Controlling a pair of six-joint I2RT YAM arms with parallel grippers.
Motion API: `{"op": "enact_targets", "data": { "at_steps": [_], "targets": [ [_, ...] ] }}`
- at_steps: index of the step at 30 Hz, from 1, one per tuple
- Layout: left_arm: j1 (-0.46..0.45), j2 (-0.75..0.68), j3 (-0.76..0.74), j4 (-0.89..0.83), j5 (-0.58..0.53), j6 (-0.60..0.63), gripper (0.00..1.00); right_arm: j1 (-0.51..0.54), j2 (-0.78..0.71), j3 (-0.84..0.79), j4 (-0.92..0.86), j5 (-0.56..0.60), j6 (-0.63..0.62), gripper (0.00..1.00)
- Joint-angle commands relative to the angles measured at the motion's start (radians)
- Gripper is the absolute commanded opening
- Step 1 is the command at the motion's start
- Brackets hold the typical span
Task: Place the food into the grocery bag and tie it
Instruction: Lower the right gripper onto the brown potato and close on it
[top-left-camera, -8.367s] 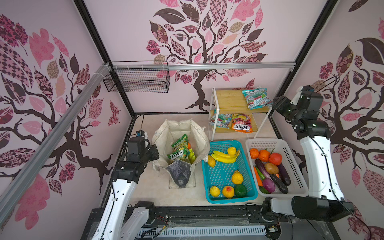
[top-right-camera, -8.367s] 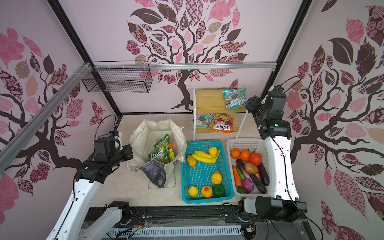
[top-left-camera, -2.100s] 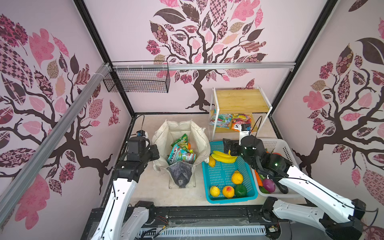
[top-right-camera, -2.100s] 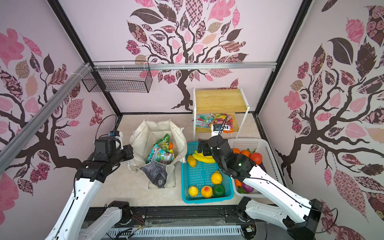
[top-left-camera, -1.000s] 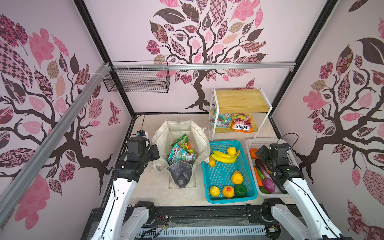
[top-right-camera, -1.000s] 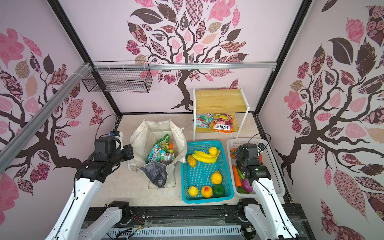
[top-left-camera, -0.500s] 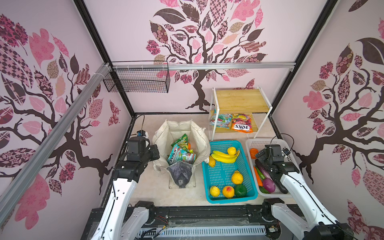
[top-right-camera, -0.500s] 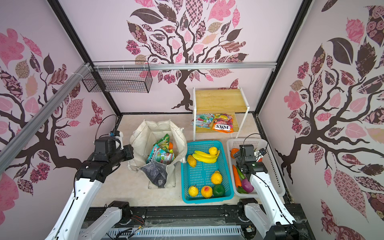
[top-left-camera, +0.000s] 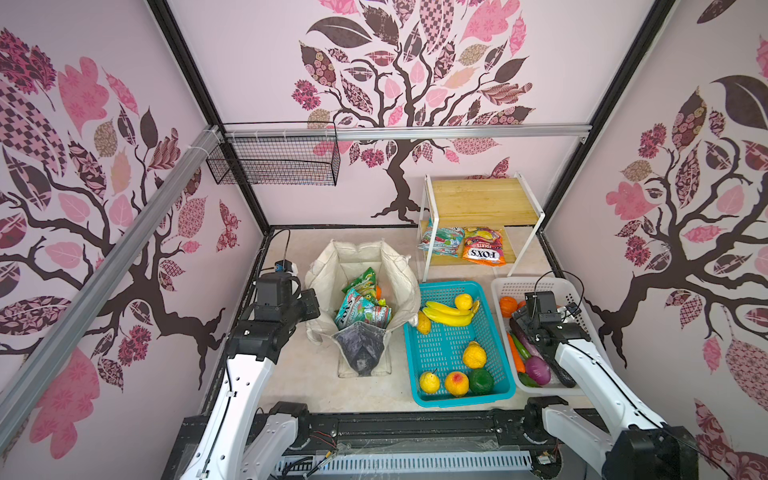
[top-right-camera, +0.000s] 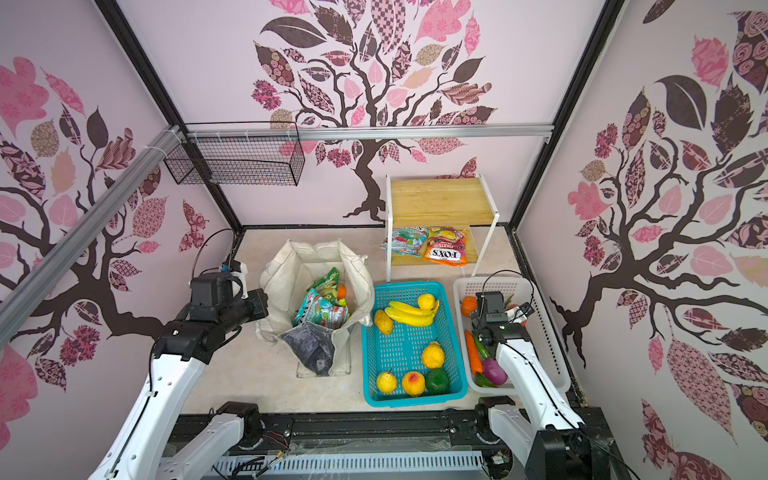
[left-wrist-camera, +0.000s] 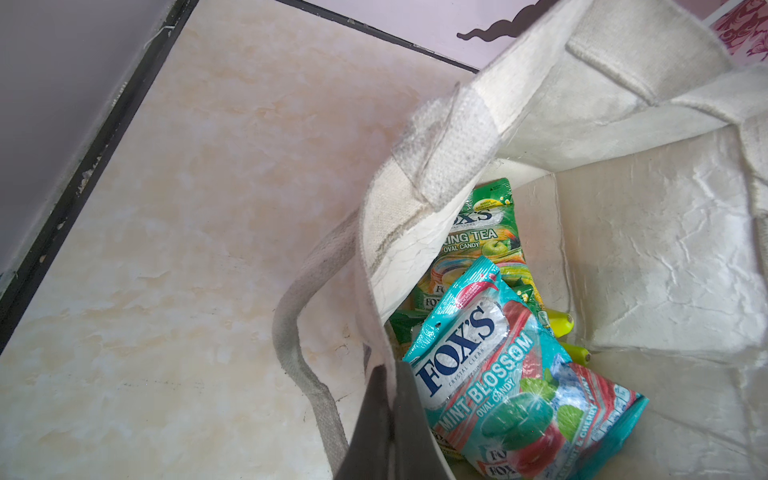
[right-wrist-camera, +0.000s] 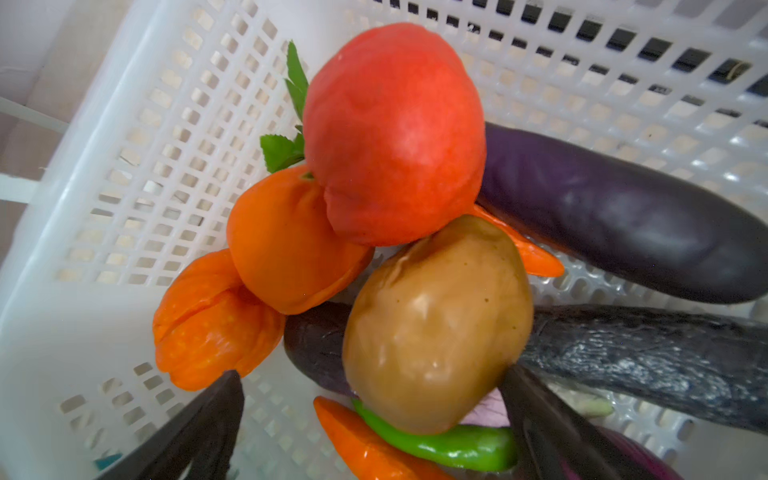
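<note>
The grocery bag (top-left-camera: 399, 274) (top-right-camera: 282, 270) stands open at centre left, with a green packet (top-left-camera: 361, 284) and a teal FOX'S packet (left-wrist-camera: 490, 365) inside it. My left gripper (left-wrist-camera: 386, 399) is shut on the bag's near rim, and a strap handle (left-wrist-camera: 291, 311) hangs outside. The banana bunch (top-left-camera: 451, 313) lies in the teal basket (top-left-camera: 459, 401). My right gripper (right-wrist-camera: 370, 399) is open, low in the white basket (right-wrist-camera: 124, 166). Its fingers (right-wrist-camera: 208, 415) straddle the brown round one (right-wrist-camera: 436, 324); one touches its side. An orange (right-wrist-camera: 282, 245) and a red tomato (right-wrist-camera: 395, 133) lie just beyond.
Aubergines (right-wrist-camera: 615, 216), a green pepper (right-wrist-camera: 449, 444) and carrots crowd the white basket (top-left-camera: 536, 286). The teal basket holds several more fruits. Two packets (top-left-camera: 484, 249) lie on the lower board of a wooden shelf (top-left-camera: 482, 199) at the back. A wire basket (top-left-camera: 274, 160) hangs on the wall.
My right gripper has come towards me and far down into the white basket, still open. The left arm and the bag have not moved.
</note>
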Motion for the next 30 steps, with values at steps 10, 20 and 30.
{"op": "enact_targets", "data": {
  "at_steps": [10, 20, 30],
  "targets": [
    [0.001, 0.009, -0.022, 0.017, 0.013, 0.011, 0.00, -0.013, 0.031, -0.064, 0.058, -0.007, 0.013, 0.99],
    [0.001, 0.000, -0.022, 0.017, 0.003, 0.014, 0.00, -0.012, 0.088, -0.100, 0.128, 0.012, 0.021, 0.88],
    [0.001, 0.004, -0.022, 0.017, 0.013, 0.014, 0.00, -0.013, 0.058, -0.111, 0.150, -0.034, 0.017, 0.61]
  ]
}}
